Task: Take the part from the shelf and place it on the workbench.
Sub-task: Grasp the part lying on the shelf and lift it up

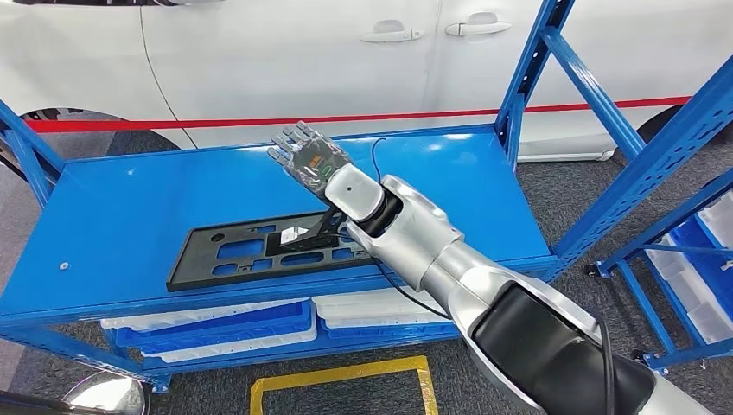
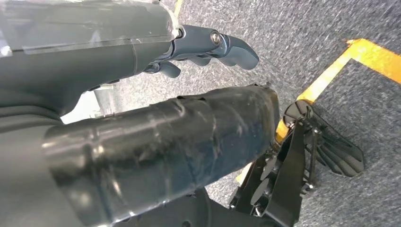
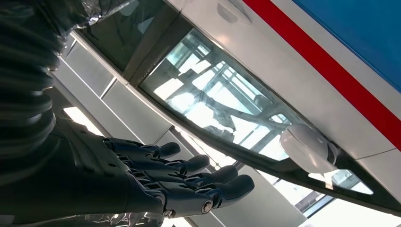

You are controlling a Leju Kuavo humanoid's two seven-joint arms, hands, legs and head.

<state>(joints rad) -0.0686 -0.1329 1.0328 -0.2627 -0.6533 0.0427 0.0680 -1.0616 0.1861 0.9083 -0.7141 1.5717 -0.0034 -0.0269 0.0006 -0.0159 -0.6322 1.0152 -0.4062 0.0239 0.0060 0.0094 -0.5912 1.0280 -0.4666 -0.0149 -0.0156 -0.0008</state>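
Right hand (image 1: 309, 158) up above the back of the shelf (image 1: 130, 207), fingers spread, holding nothing. Left hand (image 2: 208, 47) hanging low, fingers extended, holding nothing. Black part (image 1: 259, 251) flat near the front edge. Could slip off if pushed.

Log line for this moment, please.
stage: reaching | right hand: empty, fingers apart, raised above blue shelf | black part: flat at shelf front, untouched | left hand: hanging over floor
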